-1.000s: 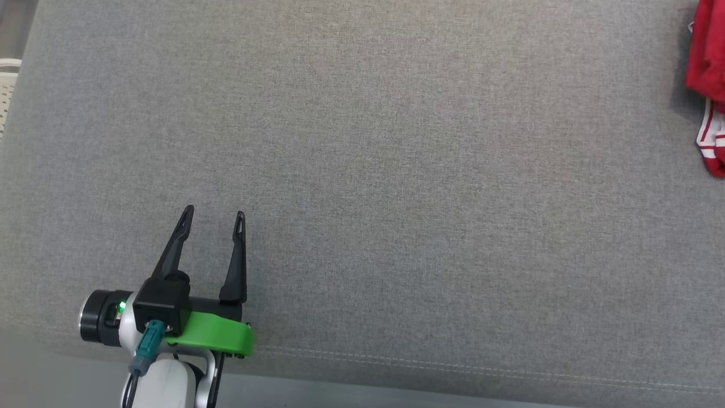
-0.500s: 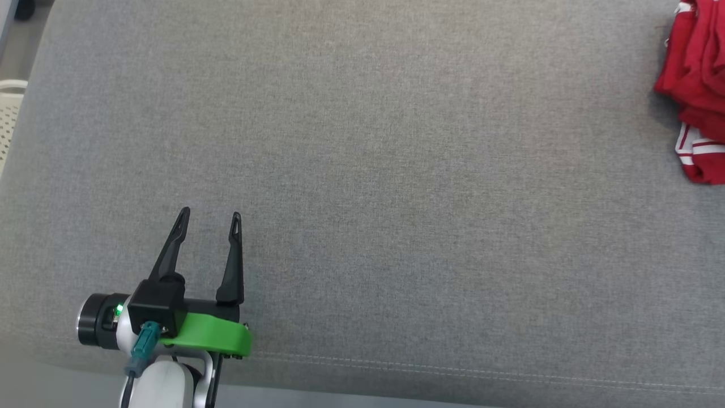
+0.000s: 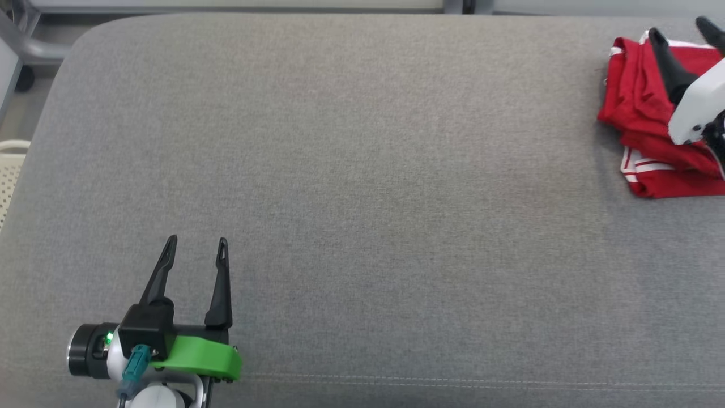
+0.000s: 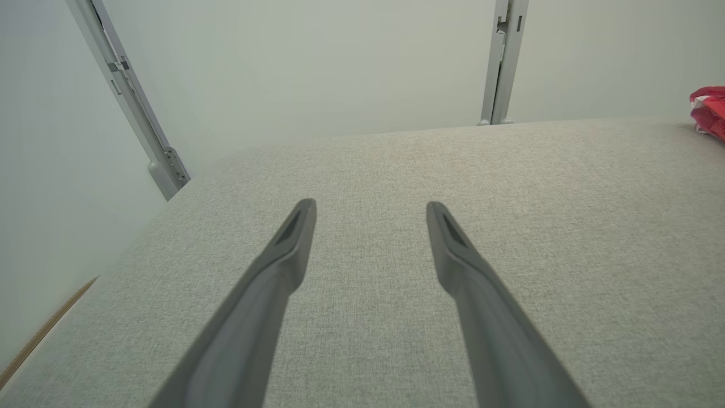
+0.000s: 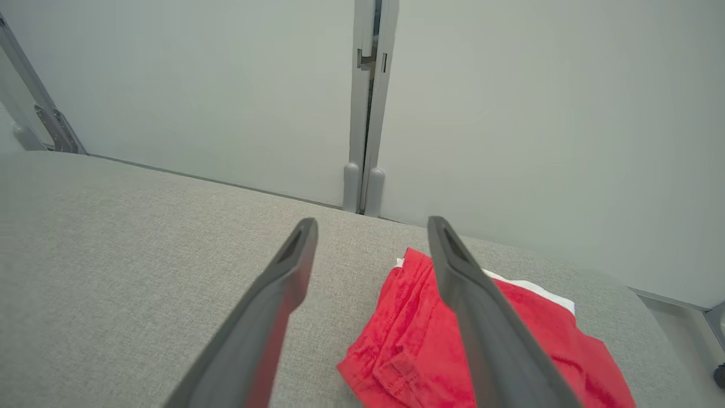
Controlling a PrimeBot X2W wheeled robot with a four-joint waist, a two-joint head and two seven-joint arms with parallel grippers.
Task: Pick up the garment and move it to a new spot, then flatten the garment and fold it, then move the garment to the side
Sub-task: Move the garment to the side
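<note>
**Bare robot test booth, lab-like**

A wide padded worktop covered in grey woven fabric (image 3: 362,187), stitched along its six o'clock edge, is backed at twelve o'clock by plain pale wall panels (image 5: 198,85) joined by grey metal uprights (image 5: 368,113). A white perforated plastic basket (image 3: 8,175) shows at nine o'clock, and a small dark castor wheel (image 3: 24,85) at ten.

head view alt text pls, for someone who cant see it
A bunched red garment with white trim lies at the far right of a wide grey cushion, with the robot's right hand open over it. The left hand, also open, hovers over bare fabric at the lower left.
</note>
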